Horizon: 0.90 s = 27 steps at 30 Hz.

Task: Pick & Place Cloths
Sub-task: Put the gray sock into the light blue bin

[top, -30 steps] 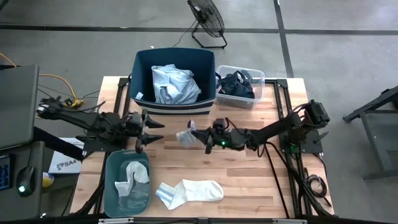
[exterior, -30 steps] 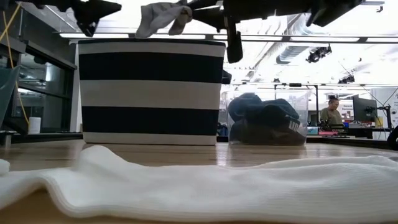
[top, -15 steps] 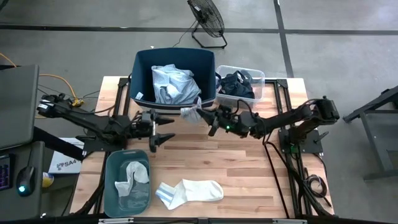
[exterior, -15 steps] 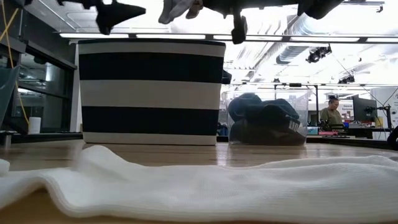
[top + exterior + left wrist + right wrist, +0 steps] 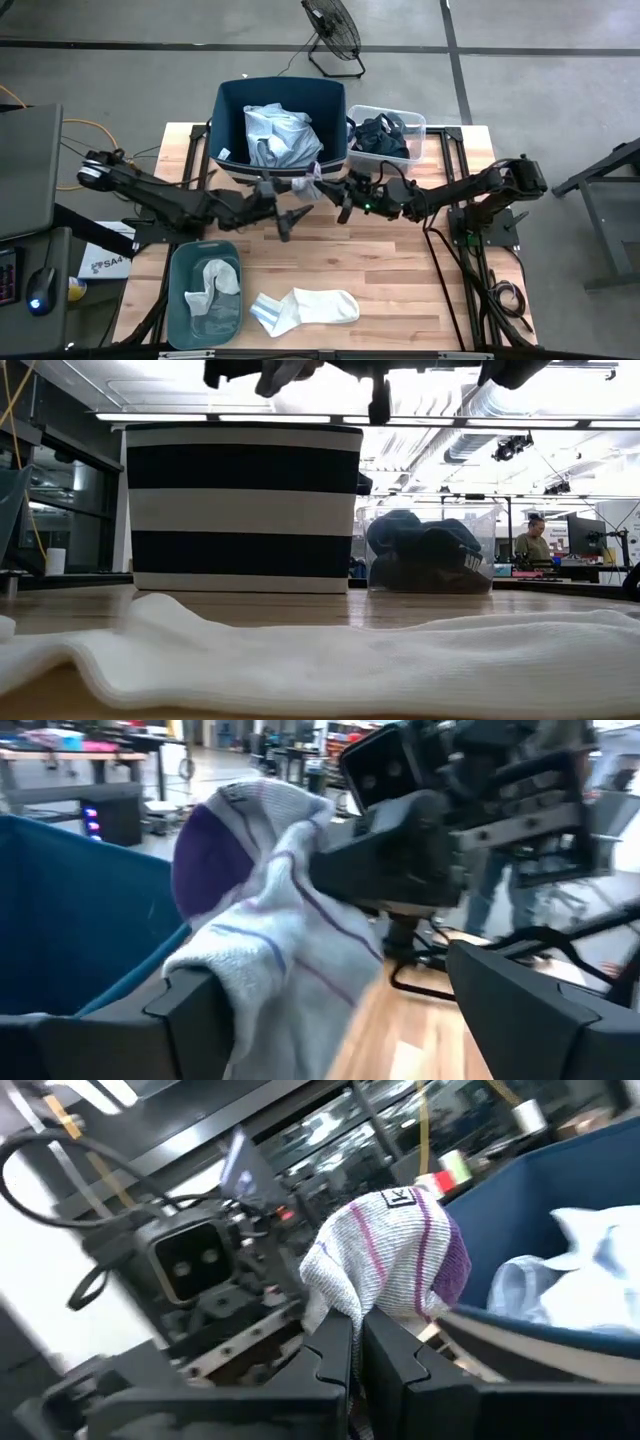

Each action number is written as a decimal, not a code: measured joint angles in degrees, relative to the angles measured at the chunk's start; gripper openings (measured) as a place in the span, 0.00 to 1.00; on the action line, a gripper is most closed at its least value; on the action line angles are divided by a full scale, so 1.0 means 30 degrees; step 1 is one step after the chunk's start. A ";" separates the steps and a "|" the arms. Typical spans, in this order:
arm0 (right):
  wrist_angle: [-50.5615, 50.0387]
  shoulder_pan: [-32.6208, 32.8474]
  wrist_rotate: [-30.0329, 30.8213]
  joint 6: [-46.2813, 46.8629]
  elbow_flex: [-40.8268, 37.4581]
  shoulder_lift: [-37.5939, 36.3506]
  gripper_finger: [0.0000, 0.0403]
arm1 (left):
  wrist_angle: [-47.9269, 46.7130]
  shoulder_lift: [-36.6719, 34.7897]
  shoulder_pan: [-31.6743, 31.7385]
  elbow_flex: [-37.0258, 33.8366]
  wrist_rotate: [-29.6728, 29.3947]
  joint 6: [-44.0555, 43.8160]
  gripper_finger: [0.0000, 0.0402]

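Wooden table (image 5: 400,290) on a grey concrete floor carries the navy bin (image 5: 280,100) at its far edge, and everything is placed here against that bin.

Right gripper (image 5: 328,190) hangs just in front of the bin's front rim, fingers pressed together on a grey sock (image 5: 305,184) with purple stripes; the sock dangles at the rim, partly over it. A second ago this sock was held well in front of the bin, over the open table; half a second ago it had already reached the rim, and it has barely shifted since.

Left gripper (image 5: 286,213) sits just in front of the bin, close beside the sock, fingers spread wide with the sock between them in the left wrist view (image 5: 270,950). A second ago it stood farther left of the bin's front, and its fingers were less spread.

Inside the bin lies a light blue shirt (image 5: 282,135). Right of the bin, a clear tub (image 5: 412,160) holds dark cloths (image 5: 382,135). Well in front of the bin, a white sock (image 5: 305,307) lies flat on the table, and a teal tub (image 5: 180,305) to its left holds another pale sock (image 5: 210,285); none of these has moved.
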 joint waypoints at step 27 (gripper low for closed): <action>-0.4197 0.0015 -0.7240 0.1567 -0.0007 -0.1998 0.01 | -0.0375 0.1828 0.0000 0.1510 0.3115 -0.0277 0.39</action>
